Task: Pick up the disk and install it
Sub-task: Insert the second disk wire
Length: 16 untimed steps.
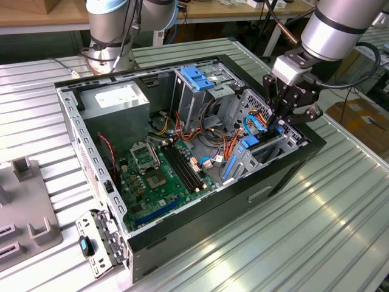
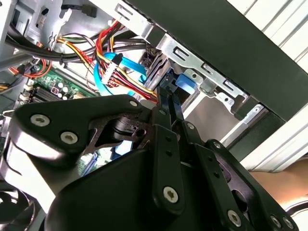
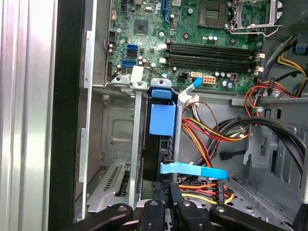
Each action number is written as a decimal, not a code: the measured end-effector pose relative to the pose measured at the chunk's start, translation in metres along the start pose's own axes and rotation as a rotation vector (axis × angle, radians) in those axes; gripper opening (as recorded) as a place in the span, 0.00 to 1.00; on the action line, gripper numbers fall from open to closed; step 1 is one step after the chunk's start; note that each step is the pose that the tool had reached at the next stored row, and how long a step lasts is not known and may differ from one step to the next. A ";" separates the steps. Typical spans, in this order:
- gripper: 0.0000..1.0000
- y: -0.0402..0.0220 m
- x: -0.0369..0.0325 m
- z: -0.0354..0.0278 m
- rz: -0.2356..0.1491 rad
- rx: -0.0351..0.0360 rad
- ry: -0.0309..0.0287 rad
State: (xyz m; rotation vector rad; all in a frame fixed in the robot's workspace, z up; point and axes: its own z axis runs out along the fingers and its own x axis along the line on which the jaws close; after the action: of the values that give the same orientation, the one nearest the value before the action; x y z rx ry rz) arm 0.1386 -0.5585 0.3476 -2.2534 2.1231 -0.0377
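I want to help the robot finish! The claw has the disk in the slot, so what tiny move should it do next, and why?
Probably press the disk gently straight deeper. In the first wrist view the claw grips its edge, it stands between the metal rails, and cables lie close beside.

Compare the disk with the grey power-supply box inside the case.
The disk stands on edge in a narrow bay; the power-supply box lies flat in a corner. The disk carries blue plastic; the power-supply box is grey with a white label. The tool is at the disk, well away from the power-supply box. Both sit inside the open case.
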 end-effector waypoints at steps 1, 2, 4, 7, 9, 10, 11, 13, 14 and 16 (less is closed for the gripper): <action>0.16 0.0000 0.0000 0.0001 0.012 0.0001 0.0008; 0.16 0.0000 0.0001 0.0002 0.021 0.0002 0.0012; 0.16 0.0000 0.0001 0.0004 0.038 0.0005 0.0018; 0.16 0.0000 -0.0001 0.0005 0.044 0.0006 0.0020; 0.16 0.0000 -0.0002 0.0004 0.044 0.0006 0.0022; 0.16 0.0002 -0.0011 0.0004 0.045 0.0006 0.0023; 0.16 0.0002 -0.0011 0.0004 0.045 0.0006 0.0023; 0.16 0.0006 -0.0010 0.0004 0.045 0.0006 0.0022; 0.16 0.0007 -0.0010 0.0004 0.045 0.0006 0.0022; 0.16 0.0019 -0.0012 0.0007 0.045 0.0006 0.0023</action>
State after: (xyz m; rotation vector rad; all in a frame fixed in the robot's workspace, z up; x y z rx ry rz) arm 0.1366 -0.5574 0.3469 -2.2054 2.1737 -0.0394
